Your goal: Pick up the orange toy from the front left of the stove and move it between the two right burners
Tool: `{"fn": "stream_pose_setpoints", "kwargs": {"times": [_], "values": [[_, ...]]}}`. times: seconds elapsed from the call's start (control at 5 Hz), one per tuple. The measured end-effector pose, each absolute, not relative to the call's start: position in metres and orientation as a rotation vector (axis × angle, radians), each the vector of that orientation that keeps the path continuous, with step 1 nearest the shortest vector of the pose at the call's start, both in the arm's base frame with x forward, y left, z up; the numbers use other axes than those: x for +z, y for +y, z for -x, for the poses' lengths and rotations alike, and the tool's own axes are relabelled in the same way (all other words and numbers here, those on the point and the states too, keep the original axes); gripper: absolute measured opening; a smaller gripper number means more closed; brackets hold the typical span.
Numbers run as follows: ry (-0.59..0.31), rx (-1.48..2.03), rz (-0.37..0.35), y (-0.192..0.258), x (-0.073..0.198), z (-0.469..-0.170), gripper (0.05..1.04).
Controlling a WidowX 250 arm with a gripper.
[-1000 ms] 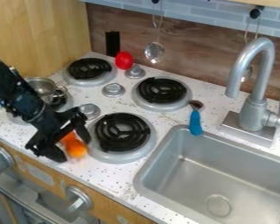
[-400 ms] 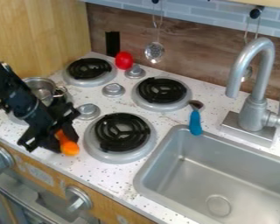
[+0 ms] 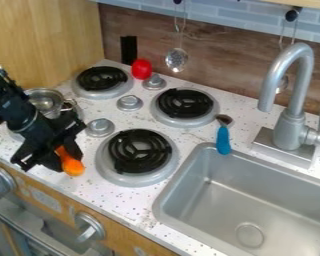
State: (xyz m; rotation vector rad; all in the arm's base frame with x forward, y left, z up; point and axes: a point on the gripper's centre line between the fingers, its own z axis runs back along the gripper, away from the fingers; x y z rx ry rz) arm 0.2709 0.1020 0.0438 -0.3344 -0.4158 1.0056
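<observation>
You're keeping the gripper (image 3: 68, 160) part-closed, apparently pinching the orange object (image 3: 72, 166) left of the front-right burner (image 3: 139, 152) | grasping: seemingly done | releasing: pending

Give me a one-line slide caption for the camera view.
The black gripper at an orange object, left of the coil burners, with a blue-handled utensil by the sink.

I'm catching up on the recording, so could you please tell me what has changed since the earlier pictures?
The black gripper and the orange object between its fingers have moved together to the left in the picture, away from the nearest burner. No letting go is visible. The metal pot, red object and blue-handled utensil stayed put.
</observation>
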Motion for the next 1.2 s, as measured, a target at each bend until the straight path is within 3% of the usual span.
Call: {"fn": "stream_pose_setpoints", "kwargs": {"times": [0.2, 0.6, 1.2], "values": [[-0.406, 1.016, 0.319, 0.090, 0.069, -0.274, 0.412], [-0.440, 0.983, 0.369, 0.048, 0.104, -0.329, 0.412], [-0.379, 0.913, 0.332, -0.014, 0.056, -0.413, 0.412]]}}
